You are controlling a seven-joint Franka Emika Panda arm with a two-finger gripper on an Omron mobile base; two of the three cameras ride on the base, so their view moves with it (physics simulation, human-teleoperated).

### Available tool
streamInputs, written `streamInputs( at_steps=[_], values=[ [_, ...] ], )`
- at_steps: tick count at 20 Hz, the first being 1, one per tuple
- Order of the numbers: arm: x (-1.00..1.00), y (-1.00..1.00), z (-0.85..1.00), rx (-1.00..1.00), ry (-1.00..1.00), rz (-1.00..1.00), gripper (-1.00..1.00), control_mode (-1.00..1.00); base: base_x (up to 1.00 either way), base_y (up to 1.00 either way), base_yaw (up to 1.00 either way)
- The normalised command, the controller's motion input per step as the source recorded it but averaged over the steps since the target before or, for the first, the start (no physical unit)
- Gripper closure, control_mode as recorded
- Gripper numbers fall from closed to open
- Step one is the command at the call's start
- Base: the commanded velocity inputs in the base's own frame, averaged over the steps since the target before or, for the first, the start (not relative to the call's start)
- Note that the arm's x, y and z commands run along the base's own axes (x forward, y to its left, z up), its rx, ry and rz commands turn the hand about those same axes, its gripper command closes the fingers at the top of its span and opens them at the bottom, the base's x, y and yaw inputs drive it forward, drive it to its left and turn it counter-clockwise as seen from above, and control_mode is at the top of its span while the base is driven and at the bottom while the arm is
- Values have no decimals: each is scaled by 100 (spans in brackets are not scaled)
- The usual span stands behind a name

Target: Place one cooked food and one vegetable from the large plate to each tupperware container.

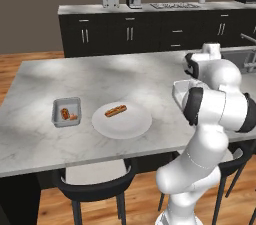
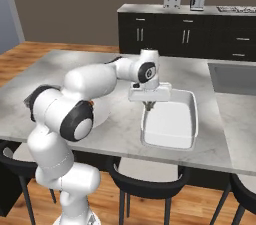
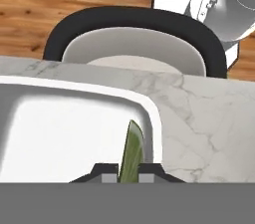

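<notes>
You've got the gripper (image 3: pixel 128 174) clamped on a slim green vegetable (image 3: pixel 131 154) over the white rectangular tupperware tray (image 2: pixel 170 125); a dark-rimmed stool (image 3: pixel 134 34) sits beyond the marble counter (image 3: pixel 199 118).

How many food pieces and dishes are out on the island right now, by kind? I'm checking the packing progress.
Round plates: 1, the large plate.
Containers: 2, the grey container and the white container.
Food pieces: 4, a hot dog on the plate, two pieces in the grey container, a green vegetable in the gripper.
Total: 7.
</notes>
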Motion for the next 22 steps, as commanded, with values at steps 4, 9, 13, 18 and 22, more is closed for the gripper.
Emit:
streamInputs(
  at_steps=[4, 9, 13, 18, 22],
  values=[
    [-3, -48, -33, -4, -4, -3, 100, -100, 0, 0, 0],
    [-6, -47, -22, 0, -1, -5, 100, -100, 0, 0, 0],
    [0, -67, -28, 5, 8, -7, 100, -100, 0, 0, 0],
    [0, -44, -20, 9, 2, -2, 100, -100, 0, 0, 0],
    [4, -30, -2, 12, 0, 1, 100, -100, 0, 0, 0]
  ],
)
